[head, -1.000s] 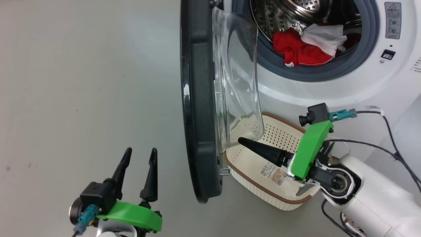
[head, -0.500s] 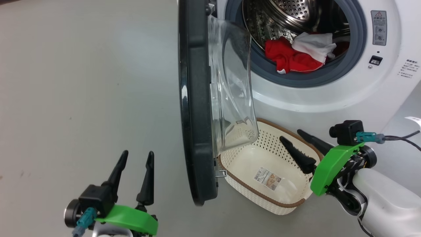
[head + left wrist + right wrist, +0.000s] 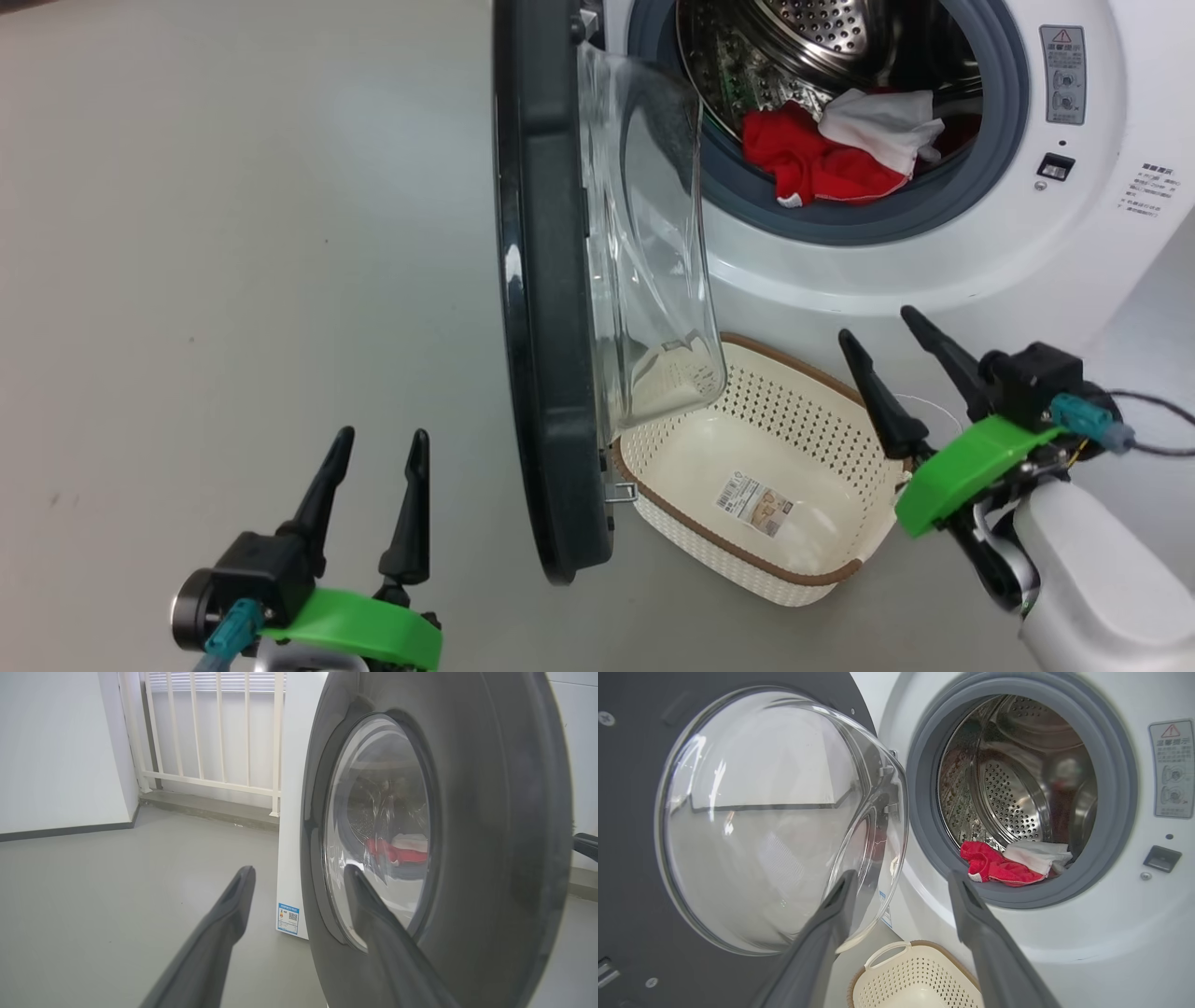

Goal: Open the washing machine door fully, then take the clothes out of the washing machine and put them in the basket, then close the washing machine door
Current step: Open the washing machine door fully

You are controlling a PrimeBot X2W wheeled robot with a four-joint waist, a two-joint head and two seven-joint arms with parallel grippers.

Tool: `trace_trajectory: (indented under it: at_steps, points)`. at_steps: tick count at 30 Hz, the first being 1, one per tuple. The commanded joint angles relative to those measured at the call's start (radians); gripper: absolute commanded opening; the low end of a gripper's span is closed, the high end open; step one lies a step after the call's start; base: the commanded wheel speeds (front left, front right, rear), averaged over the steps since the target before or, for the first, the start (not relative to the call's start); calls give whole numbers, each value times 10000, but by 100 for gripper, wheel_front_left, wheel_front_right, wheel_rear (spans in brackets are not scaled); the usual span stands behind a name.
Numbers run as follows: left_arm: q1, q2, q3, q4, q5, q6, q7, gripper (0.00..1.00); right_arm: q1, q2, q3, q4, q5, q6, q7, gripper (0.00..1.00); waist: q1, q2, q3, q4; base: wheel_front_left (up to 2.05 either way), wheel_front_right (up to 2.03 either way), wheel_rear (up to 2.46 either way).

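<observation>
The washing machine door (image 3: pixel 546 308) stands swung out, seen edge-on in the head view, its glass bowl (image 3: pixel 766 812) facing the drum. Red and white clothes (image 3: pixel 836 149) lie at the drum's front lip (image 3: pixel 1008 863), inside the washing machine (image 3: pixel 980 252). The cream basket (image 3: pixel 756 551) sits on the floor below the opening, holding nothing but its sticker. My right gripper (image 3: pixel 878 322) is open above the basket's right end, pointing towards the machine. My left gripper (image 3: pixel 378 434) is open on the door's outer side, apart from it (image 3: pixel 299 872).
Grey floor (image 3: pixel 233 233) spreads wide to the left of the door. A white railing (image 3: pixel 210 732) and wall stand behind the machine's side. A dark cable (image 3: pixel 1153 401) trails from my right wrist.
My right gripper has come out from under the door's glass, swung right and turned its fingers up towards the machine. The camera has shifted slightly. The left gripper has kept still.
</observation>
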Motion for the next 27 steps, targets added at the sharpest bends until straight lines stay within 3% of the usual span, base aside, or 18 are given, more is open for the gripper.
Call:
trace_trajectory:
  at_steps: [1,6,13,27]
  points:
    - [-35,133,380,-332,75,9,-49,100,340,149,-159,-366,-329,65,-90,100,0,0,11,8,0,0,0]
    - [-73,93,436,-479,84,16,-49,100,1466,1208,-2129,-1523,-2252,65,-91,100,0,0,92,14,0,0,0]
    - [-38,58,499,-576,104,31,-49,100,2365,2030,-3334,-2581,-3553,65,-92,100,0,0,113,-30,0,0,0]
    - [-62,30,494,-575,153,11,-49,100,3140,2292,-3524,-3176,-3886,65,-93,100,0,0,197,-125,0,0,0]
